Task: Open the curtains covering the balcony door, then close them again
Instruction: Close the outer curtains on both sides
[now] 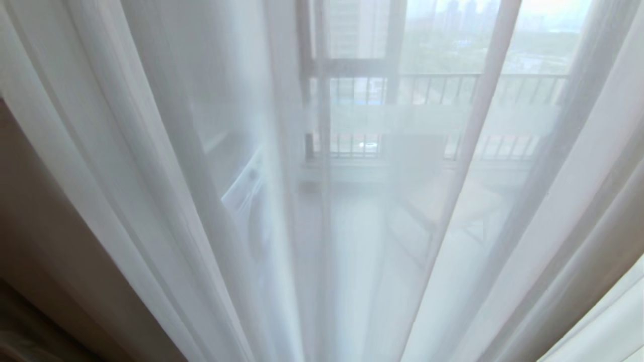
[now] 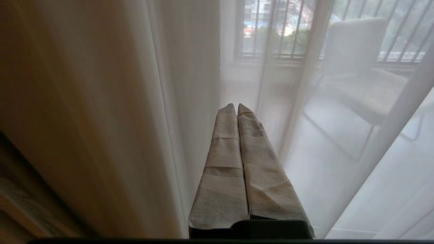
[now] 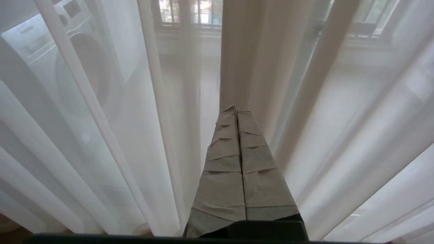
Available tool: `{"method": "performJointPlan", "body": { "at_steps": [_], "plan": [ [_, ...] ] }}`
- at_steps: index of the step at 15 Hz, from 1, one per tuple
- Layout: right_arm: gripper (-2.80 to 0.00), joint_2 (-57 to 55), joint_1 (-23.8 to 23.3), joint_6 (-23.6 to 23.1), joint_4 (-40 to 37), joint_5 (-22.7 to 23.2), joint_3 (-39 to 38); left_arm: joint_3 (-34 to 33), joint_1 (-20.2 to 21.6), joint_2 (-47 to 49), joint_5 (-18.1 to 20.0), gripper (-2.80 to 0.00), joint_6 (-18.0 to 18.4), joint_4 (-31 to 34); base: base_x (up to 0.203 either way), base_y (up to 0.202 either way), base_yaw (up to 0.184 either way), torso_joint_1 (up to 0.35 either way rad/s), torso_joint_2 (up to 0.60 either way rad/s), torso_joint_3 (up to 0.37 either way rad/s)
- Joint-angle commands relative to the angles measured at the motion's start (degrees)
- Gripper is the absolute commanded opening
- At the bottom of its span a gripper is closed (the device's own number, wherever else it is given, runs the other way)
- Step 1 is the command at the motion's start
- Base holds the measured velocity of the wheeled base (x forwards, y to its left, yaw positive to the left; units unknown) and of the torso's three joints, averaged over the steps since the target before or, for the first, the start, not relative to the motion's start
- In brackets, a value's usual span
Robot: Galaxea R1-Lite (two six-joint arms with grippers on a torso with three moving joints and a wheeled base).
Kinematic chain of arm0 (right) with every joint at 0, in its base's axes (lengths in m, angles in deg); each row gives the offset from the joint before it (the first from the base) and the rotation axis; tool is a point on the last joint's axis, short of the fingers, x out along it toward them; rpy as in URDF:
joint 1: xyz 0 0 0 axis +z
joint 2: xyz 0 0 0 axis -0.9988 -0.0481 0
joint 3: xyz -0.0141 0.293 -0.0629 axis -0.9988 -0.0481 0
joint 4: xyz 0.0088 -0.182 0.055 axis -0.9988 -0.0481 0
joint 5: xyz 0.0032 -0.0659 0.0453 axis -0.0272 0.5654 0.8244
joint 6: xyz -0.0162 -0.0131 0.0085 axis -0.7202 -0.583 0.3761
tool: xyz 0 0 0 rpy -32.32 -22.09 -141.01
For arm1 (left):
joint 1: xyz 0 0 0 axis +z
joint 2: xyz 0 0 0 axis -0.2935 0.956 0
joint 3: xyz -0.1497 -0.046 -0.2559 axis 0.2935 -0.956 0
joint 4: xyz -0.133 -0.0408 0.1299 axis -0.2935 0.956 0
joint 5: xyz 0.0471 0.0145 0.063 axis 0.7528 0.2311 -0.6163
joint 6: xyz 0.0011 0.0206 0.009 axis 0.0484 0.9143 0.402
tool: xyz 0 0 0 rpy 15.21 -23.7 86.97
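White sheer curtains (image 1: 201, 151) hang drawn across the balcony door (image 1: 322, 100), whose frame shows faintly through them. The left gripper (image 2: 236, 106) and right gripper (image 3: 236, 109) point at the folds, jaws pressed together, holding nothing.

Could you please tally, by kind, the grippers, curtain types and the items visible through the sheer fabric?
Grippers: 2, left gripper and right gripper, both shut, holding nothing
Curtain types: 2, white sheer curtain and beige drape
Chair: 1, chair
Washing machine: 1, washing machine
Total: 6
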Motion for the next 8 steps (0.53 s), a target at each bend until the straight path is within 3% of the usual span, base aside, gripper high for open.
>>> {"method": "performJointPlan", "body": {
  "at_steps": [1, 8],
  "plan": [
    [-2.8, 0.0, 0.02, -0.02, -0.03, 0.0, 0.0, 0.0, -0.01, -0.02, 0.04, -2.8, -0.2, -0.05, 0.0, 0.191, -0.001, 0.004, 0.0, 0.002],
    [-2.8, 0.0, 0.02, -0.02, -0.03, 0.0, 0.0, 0.0, 0.0, -0.02, -0.05, -2.8, -0.28, -0.05, 0.0, 0.193, 0.0, 0.003, 0.0, 0.002]
  ]
}}
